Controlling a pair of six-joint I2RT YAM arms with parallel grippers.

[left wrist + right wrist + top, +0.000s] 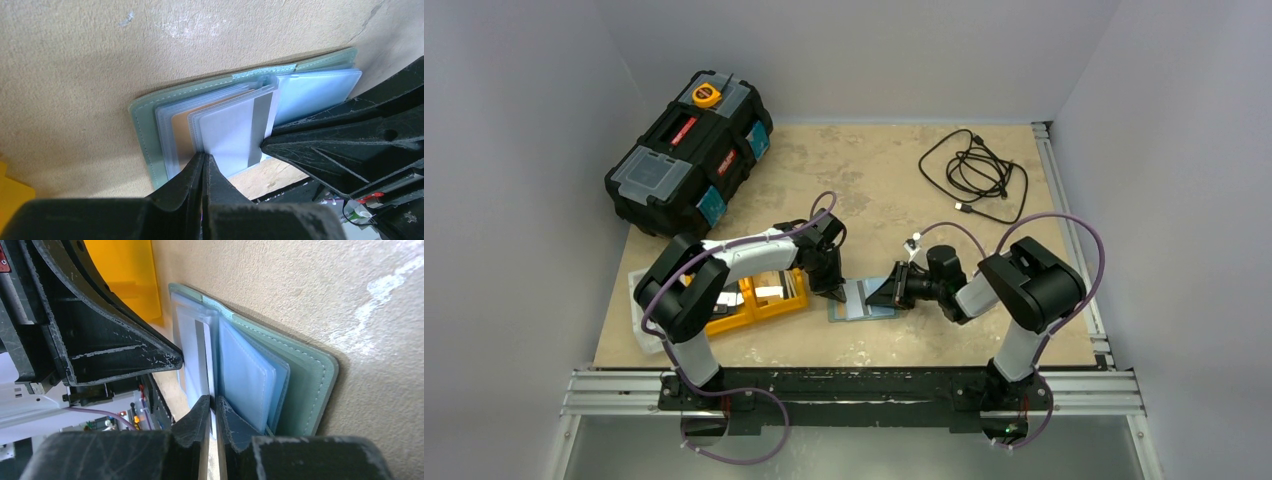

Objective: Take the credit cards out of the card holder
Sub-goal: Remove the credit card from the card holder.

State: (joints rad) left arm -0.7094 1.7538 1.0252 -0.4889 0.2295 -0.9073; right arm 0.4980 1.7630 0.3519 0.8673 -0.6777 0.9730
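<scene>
The card holder (864, 300) lies open on the table, grey-green cover (145, 125) down, with clear sleeves and pale blue lining (245, 375). A whitish credit card (230, 130) with a grey stripe sticks partly out of a sleeve. It also shows in the right wrist view (192, 350). My left gripper (204, 156) is shut on the outer edge of that card's sleeve. My right gripper (213, 401) is closing on the edge of that card at the holder's middle, facing the left one (835, 292). An orange-brown card (181, 131) sits in a sleeve behind.
An orange two-compartment tray (759, 305) with pale cards in it stands just left of the holder. A black toolbox (689, 150) sits at the back left. A coiled black cable (974, 175) lies at the back right.
</scene>
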